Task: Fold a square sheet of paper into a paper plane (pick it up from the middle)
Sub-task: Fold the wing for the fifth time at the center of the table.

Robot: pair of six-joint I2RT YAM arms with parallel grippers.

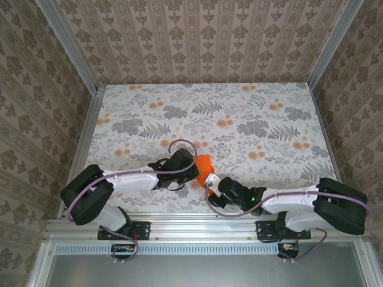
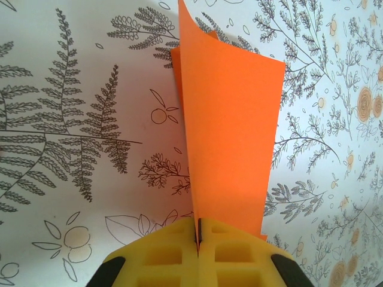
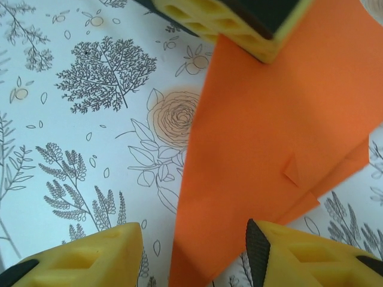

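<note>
The bright orange paper (image 1: 205,163) is folded into layered flaps and sits near the table's front middle. My left gripper (image 2: 198,232) is shut on its near edge, and the sheet (image 2: 230,131) stands up on edge from the yellow fingertips (image 2: 173,251). In the top view the left gripper (image 1: 192,170) meets the paper from the left. My right gripper (image 3: 194,242) is open just in front of the paper (image 3: 269,137), whose lower point runs between the spread fingers (image 3: 102,254). The left gripper's yellow fingers (image 3: 233,21) pinch the paper's far edge in the right wrist view.
The table (image 1: 257,119) has a flower-and-fern printed cover with pale orange blotches. Metal frame rails (image 1: 90,131) run along its sides and front. Patterned walls close in the back and sides. Both arms lie low across the near edge.
</note>
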